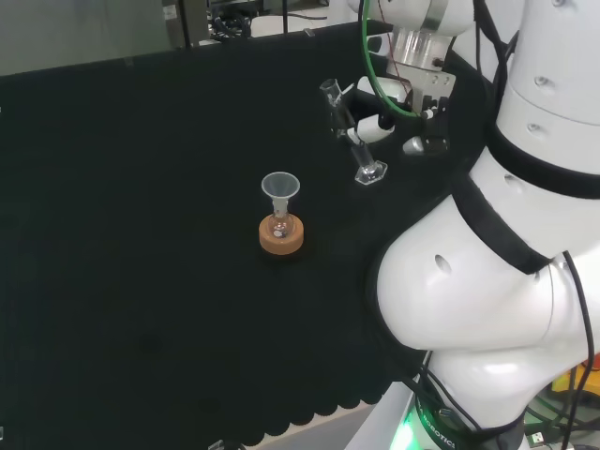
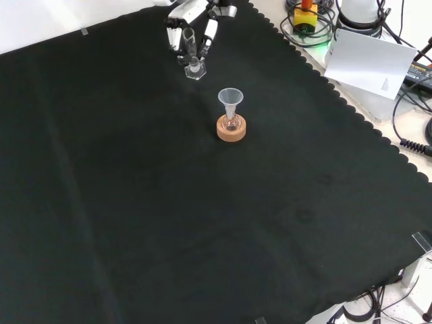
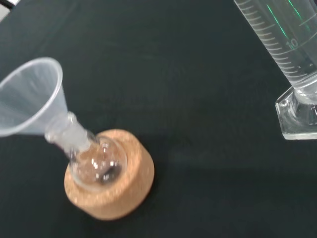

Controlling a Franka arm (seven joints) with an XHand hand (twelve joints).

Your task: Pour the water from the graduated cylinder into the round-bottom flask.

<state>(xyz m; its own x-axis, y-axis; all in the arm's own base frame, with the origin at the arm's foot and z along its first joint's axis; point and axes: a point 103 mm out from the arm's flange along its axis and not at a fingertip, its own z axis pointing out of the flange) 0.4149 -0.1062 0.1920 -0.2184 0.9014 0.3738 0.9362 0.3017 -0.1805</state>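
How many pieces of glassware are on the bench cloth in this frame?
2. A graduated cylinder, tilted, in the hand at the head view's upper right, and a round-bottom flask on a cork ring mid-cloth, with a funnel in its neck. Other clear pieces could go unseen.

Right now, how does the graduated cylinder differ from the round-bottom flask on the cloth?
The graduated cylinder is tall, straight and tilted, held by the hand with its fingers around it; the round-bottom flask is short, bulbous and upright. The cylinder ends in a flat angular foot, while the flask sits in a cork ring. The flask carries a funnel; the cylinder's mouth is bare. Both are clear.
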